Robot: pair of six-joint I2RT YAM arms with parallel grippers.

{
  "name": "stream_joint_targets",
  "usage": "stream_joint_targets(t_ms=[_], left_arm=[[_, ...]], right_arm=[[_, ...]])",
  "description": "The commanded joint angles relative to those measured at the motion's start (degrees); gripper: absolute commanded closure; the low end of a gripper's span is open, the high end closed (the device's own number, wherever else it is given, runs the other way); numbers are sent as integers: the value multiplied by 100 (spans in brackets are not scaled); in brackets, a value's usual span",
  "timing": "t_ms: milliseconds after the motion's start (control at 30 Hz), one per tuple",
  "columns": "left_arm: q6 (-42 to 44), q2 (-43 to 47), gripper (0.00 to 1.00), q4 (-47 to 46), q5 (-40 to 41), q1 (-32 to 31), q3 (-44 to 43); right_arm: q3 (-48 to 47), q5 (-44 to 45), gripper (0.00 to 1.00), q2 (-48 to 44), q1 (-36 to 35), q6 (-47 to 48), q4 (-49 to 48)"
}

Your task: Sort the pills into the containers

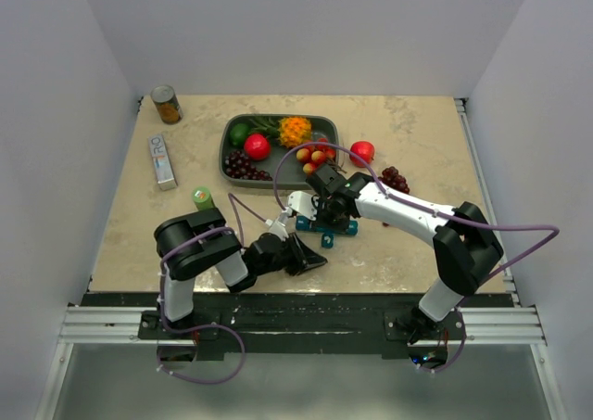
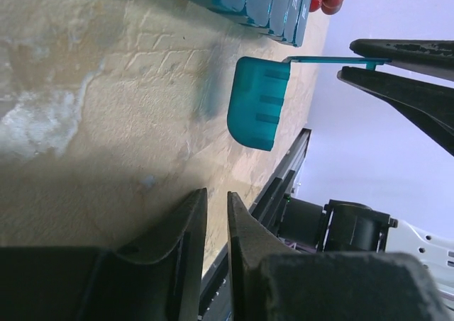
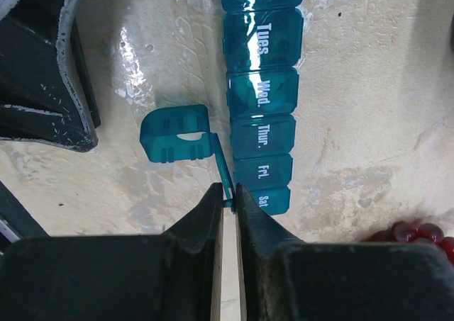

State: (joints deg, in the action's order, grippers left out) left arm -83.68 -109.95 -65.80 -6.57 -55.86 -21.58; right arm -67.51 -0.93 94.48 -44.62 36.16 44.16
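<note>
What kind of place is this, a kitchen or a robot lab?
Probably a robot lab test booth: a left arm and right arm bolted to a metal rail, plain white walls boxing in one table, and a fruit tray and pill organizer as props.

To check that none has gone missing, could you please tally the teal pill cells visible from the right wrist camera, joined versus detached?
Joined in the strip: 6
Lone detached cell: 1
Total: 7

Bright, even overhead light, soft shadows, white glare on the tabletop (image 3: 133, 52), blurry dark foreground in wrist views.
</note>
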Motion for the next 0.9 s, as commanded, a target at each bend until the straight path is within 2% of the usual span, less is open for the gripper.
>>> stream_joint_targets(t_ms=[0,233,867], left_arm=[[-236,-219,78,-556,208,-31,41],[-553,-685,82,-1075,147,66,-65],[-799,-1142,82,-1339,-37,294,-197]], right_arm=[[-184,-30,91,-105,-29,-101,-83],[-210,-100,90,-87,-20,-109,-66],[-237,-127,86,88,-20,-118,-101]])
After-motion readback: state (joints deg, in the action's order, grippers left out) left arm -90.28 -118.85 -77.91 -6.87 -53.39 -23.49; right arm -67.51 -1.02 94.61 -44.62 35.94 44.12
